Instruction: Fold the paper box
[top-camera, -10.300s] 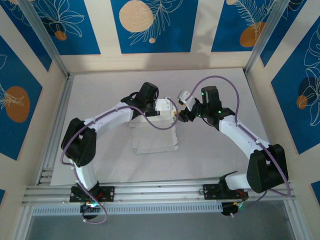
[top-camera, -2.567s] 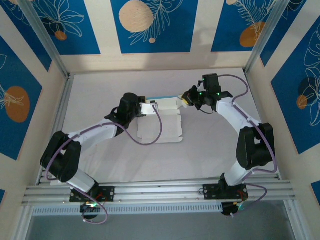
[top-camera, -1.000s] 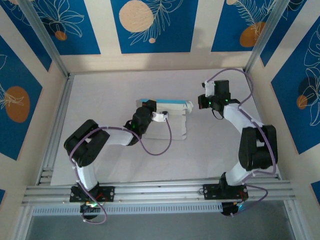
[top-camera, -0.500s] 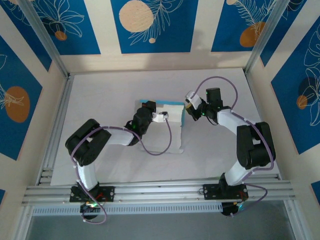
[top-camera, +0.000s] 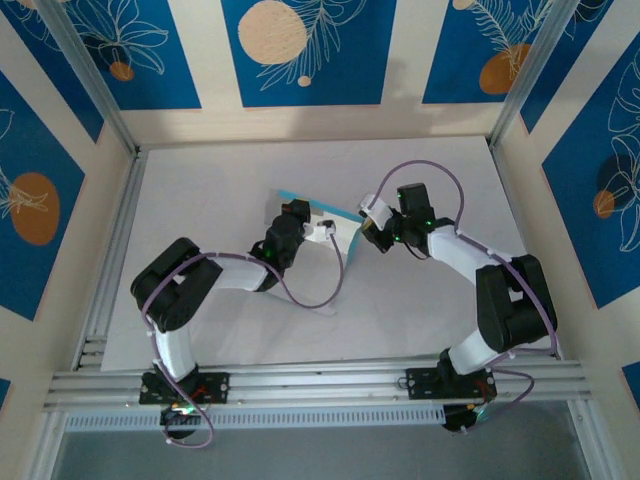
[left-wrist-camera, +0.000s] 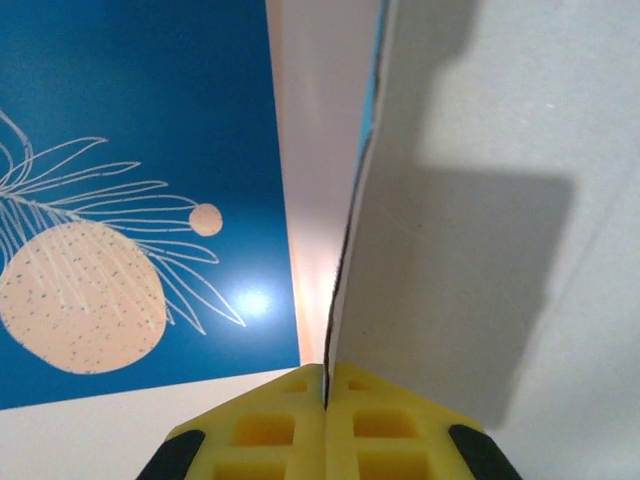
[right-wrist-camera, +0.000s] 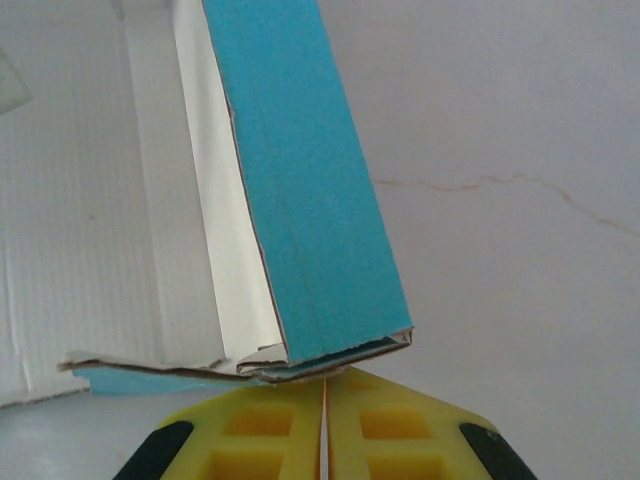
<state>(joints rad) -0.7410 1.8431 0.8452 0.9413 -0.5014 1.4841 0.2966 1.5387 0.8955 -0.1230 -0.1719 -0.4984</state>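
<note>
Centrally in the top view: thin die-cut card paper box (top-camera: 345, 240), white inside, light blue outside, partly folded on the white table (top-camera: 200, 200), between the two arms, one blue-edged panel raised. Left gripper (left-wrist-camera: 327, 398), yellow pads at the bottom of its wrist frame, clamped tight on the card's edge; the sheet rises up the right half of that frame. Right gripper (right-wrist-camera: 325, 400): pads nearly together, hairline seam. Blue folded flap's end meets their tips at lower centre; pinched or merely touching, cannot tell
</note>
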